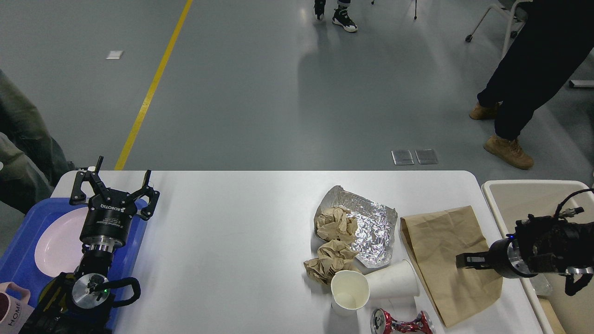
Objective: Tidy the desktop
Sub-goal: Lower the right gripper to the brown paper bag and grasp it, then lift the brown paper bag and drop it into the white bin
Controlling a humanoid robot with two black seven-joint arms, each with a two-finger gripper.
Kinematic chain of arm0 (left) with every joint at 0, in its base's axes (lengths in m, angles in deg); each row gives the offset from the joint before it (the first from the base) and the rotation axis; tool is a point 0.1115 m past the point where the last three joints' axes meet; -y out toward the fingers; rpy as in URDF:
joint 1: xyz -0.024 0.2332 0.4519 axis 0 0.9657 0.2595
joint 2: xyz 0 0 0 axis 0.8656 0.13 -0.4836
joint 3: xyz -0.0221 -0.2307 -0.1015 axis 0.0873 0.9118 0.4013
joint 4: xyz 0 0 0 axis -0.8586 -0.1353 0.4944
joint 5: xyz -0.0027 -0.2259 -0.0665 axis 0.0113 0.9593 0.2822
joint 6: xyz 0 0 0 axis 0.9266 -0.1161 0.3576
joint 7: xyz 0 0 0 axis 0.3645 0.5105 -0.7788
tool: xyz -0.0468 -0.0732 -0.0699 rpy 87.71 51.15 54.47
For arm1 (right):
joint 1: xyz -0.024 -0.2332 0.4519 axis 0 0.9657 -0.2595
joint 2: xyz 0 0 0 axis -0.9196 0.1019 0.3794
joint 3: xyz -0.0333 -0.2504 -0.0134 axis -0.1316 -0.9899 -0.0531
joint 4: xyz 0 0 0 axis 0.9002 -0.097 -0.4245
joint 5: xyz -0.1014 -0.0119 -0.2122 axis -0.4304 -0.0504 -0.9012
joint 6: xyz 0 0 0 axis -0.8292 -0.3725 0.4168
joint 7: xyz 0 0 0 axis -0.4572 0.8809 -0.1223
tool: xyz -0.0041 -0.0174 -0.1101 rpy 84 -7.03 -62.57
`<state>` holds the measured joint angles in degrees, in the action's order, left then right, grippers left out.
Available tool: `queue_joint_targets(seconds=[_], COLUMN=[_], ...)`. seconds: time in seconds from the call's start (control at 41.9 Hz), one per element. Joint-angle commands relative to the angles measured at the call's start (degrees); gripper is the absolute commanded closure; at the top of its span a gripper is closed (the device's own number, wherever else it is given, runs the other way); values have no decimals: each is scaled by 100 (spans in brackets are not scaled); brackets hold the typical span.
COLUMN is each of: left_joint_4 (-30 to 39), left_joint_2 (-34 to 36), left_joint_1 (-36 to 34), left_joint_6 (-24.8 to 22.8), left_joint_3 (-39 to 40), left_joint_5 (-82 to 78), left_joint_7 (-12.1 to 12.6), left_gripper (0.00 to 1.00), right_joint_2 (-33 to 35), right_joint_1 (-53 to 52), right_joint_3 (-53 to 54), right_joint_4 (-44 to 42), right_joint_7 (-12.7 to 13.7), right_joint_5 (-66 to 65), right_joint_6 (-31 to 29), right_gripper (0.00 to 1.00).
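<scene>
The white desktop (pixel 232 232) holds litter on its right half: a flat brown paper bag (pixel 436 241), a sheet of crumpled foil (pixel 377 227), two wads of brown paper (pixel 335 222) (pixel 329 264), an upright paper cup (pixel 349 290), a paper cup lying on its side (pixel 394 280) and a crushed red can (pixel 401 322). My right gripper (pixel 464 260) comes in from the right, low over the bag's right part. It is dark and its fingers cannot be told apart. My left gripper (pixel 116 185) is open and empty, pointing up above the tray's right edge.
A blue tray (pixel 18 250) at the left holds a pink plate (pixel 55 241) and a pink mug (pixel 11 308). A beige bin (pixel 510 199) stands off the desktop's right edge. A person's legs (pixel 524 83) stand on the floor beyond the far right corner.
</scene>
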<state>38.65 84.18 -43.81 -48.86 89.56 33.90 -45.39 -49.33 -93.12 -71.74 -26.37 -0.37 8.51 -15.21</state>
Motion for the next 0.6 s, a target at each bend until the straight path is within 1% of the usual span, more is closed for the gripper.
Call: queue_joint_targets(seconds=[0.0, 0.048, 0.095, 0.215, 0.286, 0.572], left_joint_4=[0, 0, 0, 0, 0, 0], left_joint_2=[0, 0, 0, 0, 0, 0], left_joint_1=[5, -4, 5, -4, -4, -4], left_joint_6=[0, 0, 0, 0, 0, 0], left_joint_3=[0, 0, 0, 0, 0, 0], left_joint_5=[-7, -7, 2, 2, 2, 2], left_joint_7=[0, 0, 0, 0, 0, 0], left_gripper=[3, 3, 3, 3, 3, 3], right_joint_2=[8, 17, 9, 9, 9, 0], right_joint_1=[-6, -6, -6, -6, -6, -33], right_joint_3=[3, 3, 12, 21, 21, 30], right_joint_4=[70, 71, 71, 71, 71, 114], right_joint_7=[101, 188, 347, 575, 620, 620], right_joint_5=[15, 24, 15, 6, 6, 68], right_joint_6=[-90, -90, -90, -55, -46, -90], right_gripper=[100, 100, 100, 100, 100, 100])
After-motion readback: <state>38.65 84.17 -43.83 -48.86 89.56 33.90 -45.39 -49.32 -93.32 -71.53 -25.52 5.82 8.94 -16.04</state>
